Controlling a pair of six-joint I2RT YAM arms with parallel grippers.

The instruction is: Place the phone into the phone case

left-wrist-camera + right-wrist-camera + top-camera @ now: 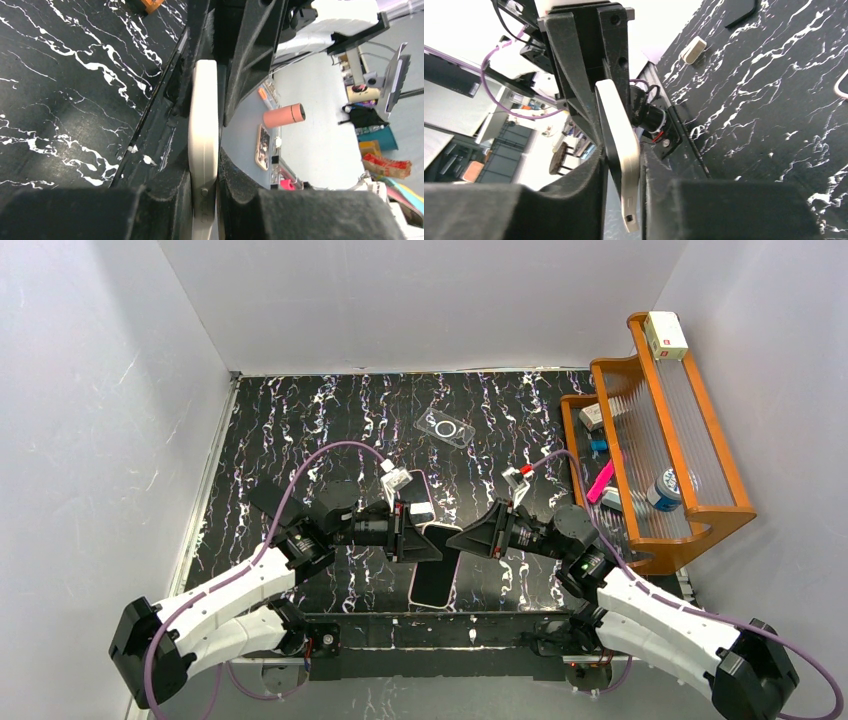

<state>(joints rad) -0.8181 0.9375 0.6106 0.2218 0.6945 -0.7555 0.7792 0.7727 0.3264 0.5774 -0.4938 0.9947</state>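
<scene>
The phone (pixel 433 570), white-edged with a black screen, is held above the near middle of the table between both grippers. My left gripper (pixel 415 535) is shut on its upper part from the left. In the left wrist view the phone's white edge (pixel 204 125) is pinched between the pads of the left gripper (pixel 204 172). My right gripper (pixel 465 538) grips the same end from the right. In the right wrist view the phone (pixel 619 130) sits tilted between the pads of the right gripper (pixel 622 167). The clear phone case (pixel 446 428) lies flat at the back middle of the table, apart from both grippers.
An orange wooden rack (pixel 700 455) stands along the right edge, holding small items and a pink marker (pixel 601 483), with a white box (pixel 665 335) on top. White walls enclose the black marbled table (pixel 300 430) on the left, back and right.
</scene>
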